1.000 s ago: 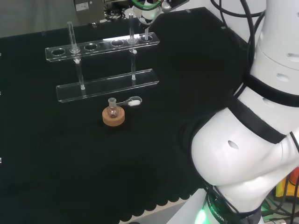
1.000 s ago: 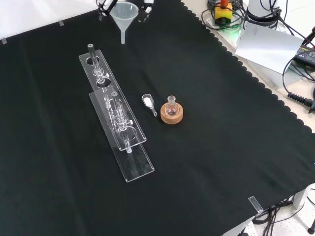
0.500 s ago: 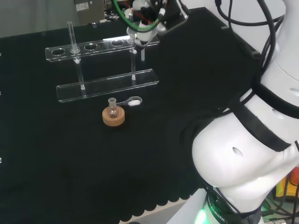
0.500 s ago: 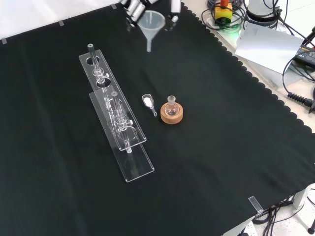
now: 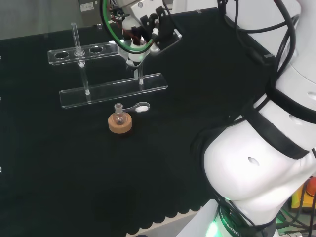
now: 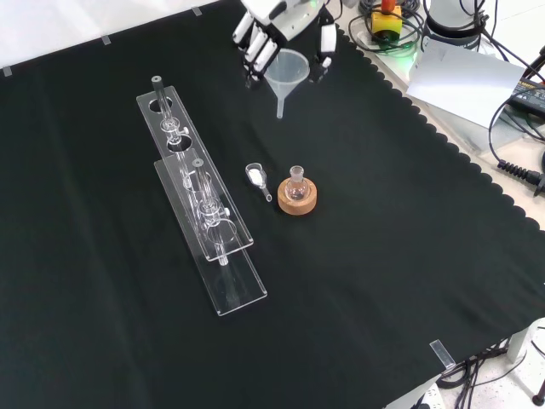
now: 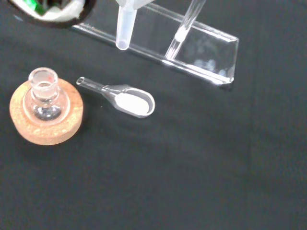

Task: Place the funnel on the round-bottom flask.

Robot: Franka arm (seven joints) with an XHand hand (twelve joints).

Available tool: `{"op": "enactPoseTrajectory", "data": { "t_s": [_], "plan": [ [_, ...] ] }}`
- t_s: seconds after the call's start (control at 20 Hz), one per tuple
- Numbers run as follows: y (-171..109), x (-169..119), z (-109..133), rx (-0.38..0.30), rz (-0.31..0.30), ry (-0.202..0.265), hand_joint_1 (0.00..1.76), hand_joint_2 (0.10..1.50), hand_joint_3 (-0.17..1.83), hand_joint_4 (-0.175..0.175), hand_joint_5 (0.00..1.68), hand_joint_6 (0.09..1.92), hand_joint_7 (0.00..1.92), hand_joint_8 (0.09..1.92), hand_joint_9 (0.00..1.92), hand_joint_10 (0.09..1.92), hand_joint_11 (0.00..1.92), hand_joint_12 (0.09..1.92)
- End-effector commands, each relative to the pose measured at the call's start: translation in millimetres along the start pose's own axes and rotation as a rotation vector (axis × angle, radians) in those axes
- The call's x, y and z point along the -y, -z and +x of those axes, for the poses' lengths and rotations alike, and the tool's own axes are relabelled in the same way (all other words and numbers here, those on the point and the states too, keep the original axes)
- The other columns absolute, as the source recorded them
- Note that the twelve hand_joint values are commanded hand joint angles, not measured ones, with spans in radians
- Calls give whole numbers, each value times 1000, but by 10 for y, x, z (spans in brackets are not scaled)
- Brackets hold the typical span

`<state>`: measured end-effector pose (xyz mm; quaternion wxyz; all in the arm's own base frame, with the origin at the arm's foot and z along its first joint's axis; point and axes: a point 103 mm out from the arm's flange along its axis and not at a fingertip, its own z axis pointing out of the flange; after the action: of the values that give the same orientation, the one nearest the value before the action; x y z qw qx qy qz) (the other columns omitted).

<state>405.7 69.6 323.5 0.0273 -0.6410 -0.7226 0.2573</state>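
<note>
One funnel [image 6: 287, 72] was held in the hand [image 6: 277, 25], clear of the desk [image 6: 409, 256], with the fingers [image 6: 255, 47] curled round its cone and the thumb on the opposite side of the rim. In the front view the funnel hung upright, stem down, near the top of the cloth and well apart from the flask [image 6: 296, 183], which stood lower in that view on its cork ring [image 6: 298, 198]. In the head view the hand [image 5: 148, 29] was over the far end of the rack [image 5: 113, 89], and the funnel [image 5: 134, 55] showed below it as a pale cone, to the right of and beyond the flask [image 5: 118, 114] on the ring [image 5: 120, 124]. A small clear scoop [image 6: 258, 179] with white powder in its bowl lay on the cloth just beside the ring, its handle pointing toward the flask without plainly touching it. The wrist view showed the funnel's stem [image 7: 124, 28] hanging open-ended above the rack's base plate [image 7: 201, 52], with the scoop [image 7: 125, 99] between it and the flask [image 7: 44, 93]; the flask's neck was open and something dark sat in its bulb. A single glass tube [image 5: 75, 37] stood in the rack's left end in the head view.
</note>
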Motion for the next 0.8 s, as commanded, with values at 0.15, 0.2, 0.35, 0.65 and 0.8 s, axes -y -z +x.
{"op": "enactPoseTrajectory", "data": {
  "t_s": [0.15, 0.2, 0.35, 0.65, 0.8],
  "plan": [
    [-192, -127, 201, -10, 17, 19, 866, 697, 709, -8, 545, 643, 514, 755, 972, 684, 432, 1366],
    [-200, -134, 230, -12, 14, 23, 867, 697, 709, -8, 545, 643, 515, 755, 972, 683, 431, 1364],
    [-221, -152, 316, -3, 18, 12, 870, 693, 711, -9, 544, 644, 516, 755, 972, 682, 430, 1360],
    [-276, -208, 517, -11, 23, 66, 874, 689, 713, -10, 541, 643, 519, 755, 972, 681, 433, 1355],
    [-300, -229, 572, -4, 28, 73, 875, 687, 715, -10, 540, 643, 520, 755, 971, 680, 436, 1354]
  ]
}}
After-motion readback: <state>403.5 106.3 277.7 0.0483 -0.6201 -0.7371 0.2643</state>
